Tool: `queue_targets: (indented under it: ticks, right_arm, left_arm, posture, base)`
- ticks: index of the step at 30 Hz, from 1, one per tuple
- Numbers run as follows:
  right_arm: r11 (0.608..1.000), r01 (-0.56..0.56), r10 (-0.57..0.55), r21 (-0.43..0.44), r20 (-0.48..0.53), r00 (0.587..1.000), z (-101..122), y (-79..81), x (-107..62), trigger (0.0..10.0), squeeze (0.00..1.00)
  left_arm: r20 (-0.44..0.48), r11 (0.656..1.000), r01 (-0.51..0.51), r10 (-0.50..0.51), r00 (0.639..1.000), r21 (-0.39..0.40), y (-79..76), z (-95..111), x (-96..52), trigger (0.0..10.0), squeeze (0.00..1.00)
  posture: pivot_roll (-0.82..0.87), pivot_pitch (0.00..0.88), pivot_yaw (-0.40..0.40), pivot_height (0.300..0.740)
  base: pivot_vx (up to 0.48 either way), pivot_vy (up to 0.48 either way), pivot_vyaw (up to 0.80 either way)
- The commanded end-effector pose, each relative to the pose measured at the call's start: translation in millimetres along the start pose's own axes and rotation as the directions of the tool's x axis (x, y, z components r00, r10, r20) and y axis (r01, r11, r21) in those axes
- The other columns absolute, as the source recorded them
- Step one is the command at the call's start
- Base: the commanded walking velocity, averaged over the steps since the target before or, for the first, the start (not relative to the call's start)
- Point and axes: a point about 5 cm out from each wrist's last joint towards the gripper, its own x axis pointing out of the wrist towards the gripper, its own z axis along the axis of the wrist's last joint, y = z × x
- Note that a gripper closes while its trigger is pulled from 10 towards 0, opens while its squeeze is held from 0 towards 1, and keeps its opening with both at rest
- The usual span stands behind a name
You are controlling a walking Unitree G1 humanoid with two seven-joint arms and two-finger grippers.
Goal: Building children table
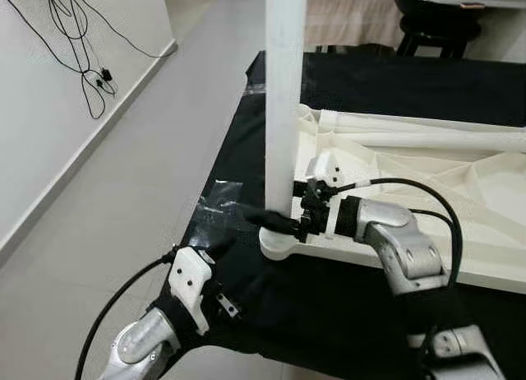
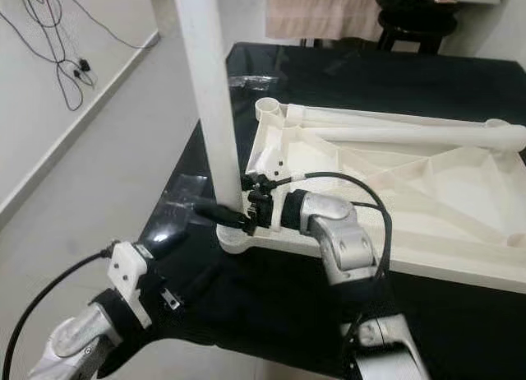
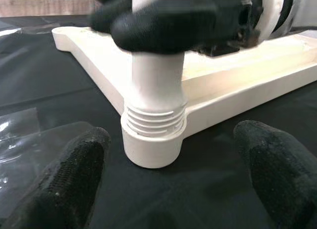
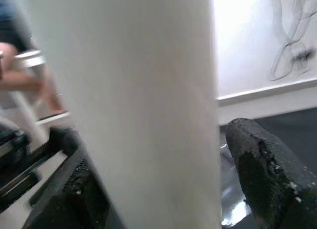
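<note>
Nearest, left end effector (image 1: 215, 250) hovers spread, low on the black desk (image 1: 271, 314), facing the corner socket (image 3: 151, 144). Beyond, right end effector (image 1: 275, 220) is open around the upright white leg (image 1: 283, 92) just above its exposed threads; judging so, turn squarely, keeping the leg vertical on the tabletop (image 2: 411, 183).

Even daylight fills the head views; glare on the tape (image 1: 215, 195); wrist views are blurred up close, the wall (image 4: 257, 35) overexposed.
</note>
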Motion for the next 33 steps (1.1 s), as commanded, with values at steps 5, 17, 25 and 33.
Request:
queue_targets:
  ticks: [5, 17, 25, 33]
  right_arm:
    - [0.993, -0.109, 0.108, 0.038, 0.032, 0.994, 5, -7.7, 7.9, 0.0, 0.0]
    - [0.998, -0.058, 0.057, 0.013, 0.021, 0.998, 0, -17.9, -6.8, 0.0, 0.0]
    - [0.864, 0.5, -0.494, 0.06, -0.087, 0.865, -40, 4.4, 1.9, 0.0, 0.0]
    - [0.72, 0.694, -0.691, -0.026, -0.131, 0.711, -57, 30.5, 19.5, 0.0, 0.0]
  left_arm:
    - [-0.022, 1.0, -0.009, 0.009, 1.0, -0.005, -1.3, -6, -3.1, 10.0, 0.0]
    - [-0.022, 1.0, -0.006, 0.006, 1.0, -0.008, -2.2, -6, -2.6, 10.0, 0.0]
    - [-0.019, 1.0, -0.009, 0.009, 1.0, -0.007, 1.2, -4, -4.6, 10.0, 0.0]
    - [-0.024, 1.0, -0.007, 0.007, 1.0, -0.002, 7.0, -7, -2.9, 10.0, 0.0]
  posture:
    - [0.0, 0.168, 0.007, 0.74]
    - [-0.01, 0.179, 0.013, 0.74]
    - [-0.05, 0.201, 0.015, 0.74]
    - [-0.05, 0.166, 0.023, 0.74]
  base:
    - [0.0, 0.0, 0.0]
    - [0.0, 0.0, 0.0]
    - [0.0, 0.0, 0.0]
    - [0.0, 0.0, 0.0]
